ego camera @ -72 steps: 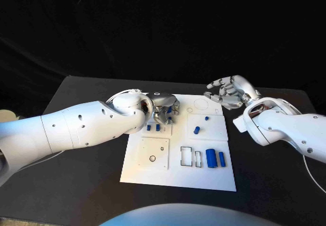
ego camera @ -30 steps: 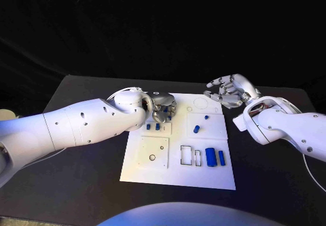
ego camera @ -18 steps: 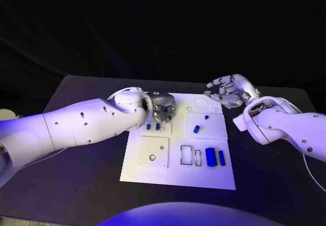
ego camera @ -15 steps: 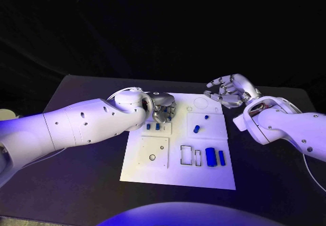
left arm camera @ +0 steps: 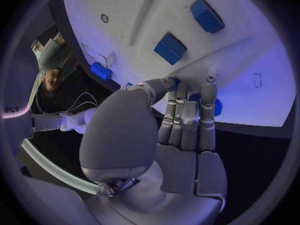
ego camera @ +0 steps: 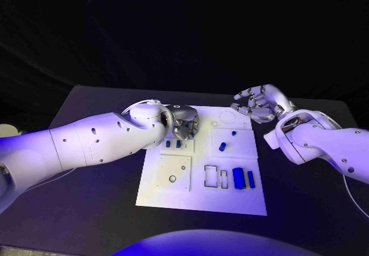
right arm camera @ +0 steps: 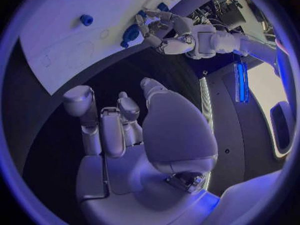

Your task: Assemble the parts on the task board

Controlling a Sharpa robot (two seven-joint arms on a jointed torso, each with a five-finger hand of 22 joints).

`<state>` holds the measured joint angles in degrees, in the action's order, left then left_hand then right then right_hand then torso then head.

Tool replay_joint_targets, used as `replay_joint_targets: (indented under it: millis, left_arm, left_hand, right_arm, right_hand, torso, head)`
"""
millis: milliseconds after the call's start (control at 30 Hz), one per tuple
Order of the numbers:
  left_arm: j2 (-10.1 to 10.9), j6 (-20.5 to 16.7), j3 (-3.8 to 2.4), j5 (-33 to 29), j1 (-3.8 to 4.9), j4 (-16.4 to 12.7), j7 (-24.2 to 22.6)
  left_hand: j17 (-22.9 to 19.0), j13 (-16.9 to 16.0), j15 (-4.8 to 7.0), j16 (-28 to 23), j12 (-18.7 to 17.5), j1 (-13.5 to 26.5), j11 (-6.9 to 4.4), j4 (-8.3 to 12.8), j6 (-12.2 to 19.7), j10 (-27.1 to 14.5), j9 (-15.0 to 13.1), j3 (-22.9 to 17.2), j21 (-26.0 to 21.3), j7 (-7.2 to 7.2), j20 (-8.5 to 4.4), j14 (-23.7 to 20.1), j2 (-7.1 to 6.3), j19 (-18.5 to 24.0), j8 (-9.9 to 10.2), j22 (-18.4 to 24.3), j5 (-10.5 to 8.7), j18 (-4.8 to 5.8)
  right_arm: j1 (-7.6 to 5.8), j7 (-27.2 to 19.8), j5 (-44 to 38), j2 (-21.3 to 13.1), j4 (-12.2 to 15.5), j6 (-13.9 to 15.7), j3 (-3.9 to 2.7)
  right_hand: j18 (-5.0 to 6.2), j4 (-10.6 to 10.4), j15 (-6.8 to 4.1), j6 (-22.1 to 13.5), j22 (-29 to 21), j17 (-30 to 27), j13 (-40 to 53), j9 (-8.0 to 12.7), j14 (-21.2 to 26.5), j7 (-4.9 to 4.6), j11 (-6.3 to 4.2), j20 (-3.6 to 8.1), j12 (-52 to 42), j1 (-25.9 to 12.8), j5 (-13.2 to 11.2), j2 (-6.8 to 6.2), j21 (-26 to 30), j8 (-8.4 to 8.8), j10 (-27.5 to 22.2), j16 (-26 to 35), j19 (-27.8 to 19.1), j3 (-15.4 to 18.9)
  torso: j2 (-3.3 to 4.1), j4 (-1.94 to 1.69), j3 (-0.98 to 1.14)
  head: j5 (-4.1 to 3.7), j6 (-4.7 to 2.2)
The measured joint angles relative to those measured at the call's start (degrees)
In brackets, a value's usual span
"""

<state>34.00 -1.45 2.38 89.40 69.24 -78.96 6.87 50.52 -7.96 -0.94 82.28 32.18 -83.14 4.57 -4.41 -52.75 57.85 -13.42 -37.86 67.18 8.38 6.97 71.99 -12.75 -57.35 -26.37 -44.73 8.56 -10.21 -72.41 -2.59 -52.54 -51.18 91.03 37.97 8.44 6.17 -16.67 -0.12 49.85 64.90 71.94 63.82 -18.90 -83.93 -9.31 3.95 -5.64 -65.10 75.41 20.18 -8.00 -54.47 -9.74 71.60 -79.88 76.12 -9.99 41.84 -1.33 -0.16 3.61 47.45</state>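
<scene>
The white task board [ego camera: 200, 197] lies in the middle of the black table. My left hand [ego camera: 183, 121] hovers over its far left corner, fingers curled round a small blue round part [left arm camera: 214, 106]; the right wrist view shows that part [right arm camera: 131, 33] at the fingertips. Just in front of the hand, two small blue parts [ego camera: 173, 143] stand in the board. A blue peg [ego camera: 222, 146] and a smaller one [ego camera: 233, 133] sit on the right panel. Two blue cylinders [ego camera: 243, 178] lie near the right edge. My right hand [ego camera: 260, 104] hangs open above the board's far right corner.
A square plate with a small hole [ego camera: 174, 172] and two narrow rectangular slots [ego camera: 215, 177] occupy the board's near half. Black table [ego camera: 85, 176] surrounds the board on both sides.
My left hand has stayed close to the two small blue parts, fingers still curled. The right hand has stayed where it was.
</scene>
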Motion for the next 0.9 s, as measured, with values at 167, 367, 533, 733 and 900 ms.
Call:
replay_joint_targets:
  millis: [167,367,533,733,900]
  left_arm:
    - [0.4,-1.1,-0.14,-0.2,-0.26,-0.4,-0.6]
    - [2.1,-2.8,-1.14,-0.9,-0.38,-2.1,-1.6]
    - [4.4,-4.7,-2.31,-1.9,-0.34,-4.1,-2.4]
    - [7.2,-6.3,-3.16,-3.2,-0.32,-6.2,-3.1]
    - [9.1,-6.5,-3.36,-4.5,-0.32,-6.8,-3.3]
  left_hand:
    - [0.3,0.3,0.1,0.0,-0.7,0.0,0.14,0.4,0.0,0.3,0.1,-0.4,0.2,0.0,0.0,0.3,0.0,-0.4,0.3,-0.4,0.11,0.0]
    - [0.4,0.3,0.0,0.0,-1.0,0.0,0.24,0.5,-0.2,0.6,0.0,-0.5,0.4,0.21,-0.2,0.4,0.0,-0.6,0.7,-0.6,0.11,0.0]
    - [0.8,0.3,0.01,0.0,-1.5,0.0,-0.02,0.6,-0.2,1.0,-0.1,-0.6,0.7,0.2,0.07,0.8,-0.02,-1.0,0.7,-1.1,0.1,0.0]
    - [0.8,0.3,0.01,0.0,-1.6,0.2,0.12,0.6,-0.6,1.2,-0.2,-0.6,0.7,0.2,-0.11,0.8,-0.24,-1.1,0.9,-1.3,0.1,-0.01]
    - [0.6,0.3,0.01,0.0,-1.8,0.2,0.13,0.6,-0.6,1.2,-0.2,-0.6,0.7,0.2,-0.11,0.8,-0.24,-1.1,0.9,-1.3,0.1,0.0]
  right_arm:
    - [0.0,0.0,0.0,0.0,0.0,0.0,0.0]
    - [0.0,0.0,0.0,0.0,0.0,0.0,0.0]
    - [0.0,0.0,0.0,-0.1,0.0,0.0,0.0]
    - [0.01,0.0,0.0,-0.1,-0.1,0.0,0.0]
    - [0.01,0.0,0.0,-0.1,-0.1,0.0,0.0]
  right_hand:
    - [0.0,0.0,0.0,0.0,0.0,0.0,0.0,0.0,0.0,0.0,0.0,0.0,0.0,0.0,0.0,0.0,0.0,0.0,0.0,0.0,0.0,0.0]
    - [0.0,0.0,0.0,0.0,0.0,0.0,0.0,0.0,0.0,0.0,0.0,0.0,0.0,0.0,0.0,0.0,0.0,0.0,0.0,0.0,0.0,0.0]
    - [0.0,0.0,0.0,0.0,0.0,0.0,0.0,0.0,0.0,0.0,0.0,0.0,0.0,0.0,0.0,0.0,0.0,0.0,0.0,0.0,0.0,0.0]
    - [0.0,0.0,0.0,0.0,0.0,0.0,0.1,0.0,0.0,0.0,0.0,0.0,0.0,-0.2,0.2,0.24,0.0,0.0,0.0,0.0,0.0,0.0]
    - [0.0,0.0,0.0,0.0,0.0,0.0,0.1,0.0,0.0,0.0,0.0,0.0,0.0,-0.2,0.2,0.24,0.0,0.0,0.0,0.0,0.0,0.0]
  torso:
    - [0.0,-0.01,0.01]
    - [-0.05,-0.01,-0.03]
    - [-0.14,-0.08,-0.02]
    - [-0.25,-0.2,0.0]
    - [-0.34,-0.3,-0.02]
  head:
    - [-0.13,-0.26]
    - [-0.15,-0.52]
    - [-0.15,-0.64]
    - [-0.08,-0.76]
    - [-0.19,-0.75]
